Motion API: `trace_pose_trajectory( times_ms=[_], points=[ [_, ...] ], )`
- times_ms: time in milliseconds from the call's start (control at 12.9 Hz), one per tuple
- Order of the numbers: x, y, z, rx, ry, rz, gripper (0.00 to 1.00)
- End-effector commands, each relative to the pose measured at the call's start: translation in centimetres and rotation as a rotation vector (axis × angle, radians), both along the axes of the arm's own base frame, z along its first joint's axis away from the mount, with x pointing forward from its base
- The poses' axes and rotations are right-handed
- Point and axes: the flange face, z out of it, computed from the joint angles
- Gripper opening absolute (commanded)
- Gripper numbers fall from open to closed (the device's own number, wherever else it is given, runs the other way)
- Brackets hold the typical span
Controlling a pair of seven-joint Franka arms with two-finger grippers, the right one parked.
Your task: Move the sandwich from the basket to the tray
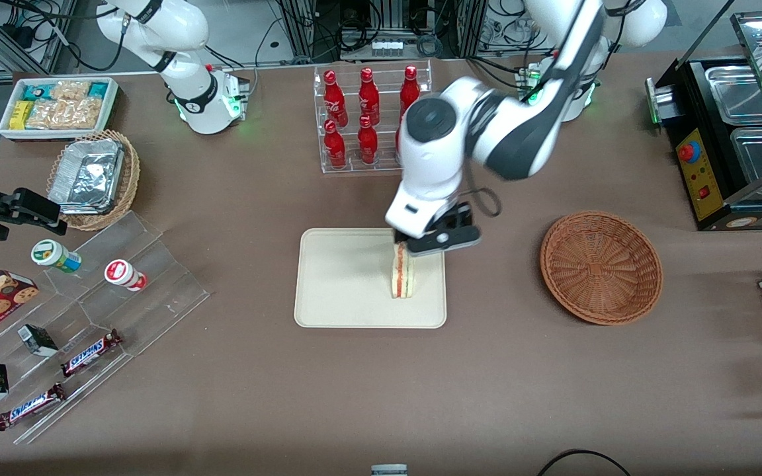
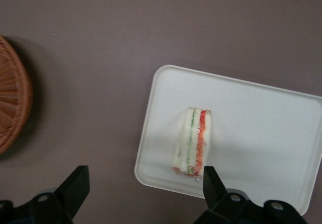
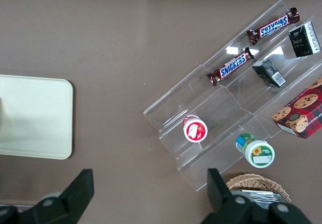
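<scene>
A wide brown tabletop fills the scene, with shop goods set out around its edges. Near its middle lies the tray [image 1: 354, 277], and the sandwich [image 1: 401, 279] stands on it on edge, filling stripes upward, close to the tray's rim on the side toward the working arm. The basket [image 1: 600, 266] sits well apart from the tray, toward the working arm's end of the table, and it holds nothing.

The gripper [image 1: 428, 243] hangs well above the sandwich. In the left wrist view its jaws are spread wide — one fingertip [image 2: 210, 179] shows close by the sandwich's corner, the other well clear — and they have hold of nothing.

So, judging from how things lie, the main work looks done: the sandwich is out of the basket and resting on the tray. What seems left is only for the arm to lift away without knocking the wedge over (it stands on a narrow edge, so a brush could tip it).

Counted: one sandwich, one tray, one reddish-brown basket. Besides these — six red bottles [image 1: 368, 116] in a clear rack, two Snickers bars [image 1: 90, 352] on a clear stepped stand, and two small tubs [image 1: 57, 256].
</scene>
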Motion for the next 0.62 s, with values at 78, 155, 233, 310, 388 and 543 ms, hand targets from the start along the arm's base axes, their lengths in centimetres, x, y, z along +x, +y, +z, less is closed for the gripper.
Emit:
trace_pose_trajectory(
  times_ms=[78, 155, 233, 310, 388, 543],
  points=[
    [-0.6, 8.6, 9.5, 0.006, 0.013, 0.033, 1.00],
    [-0.9, 10.6, 12.0, 0.000, 0.004, 0.046, 1.00],
    [-0.8, 13.3, 13.6, 0.004, 0.012, 0.063, 1.00],
    [-0.6, 15.3, 14.0, 0.016, 0.032, 0.021, 1.00],
    [-0.4, 16.8, 14.2, 0.022, 0.048, -0.005, 1.00],
    [0.2, 18.7, 14.0, 0.025, 0.059, -0.005, 1.00]
  ],
)
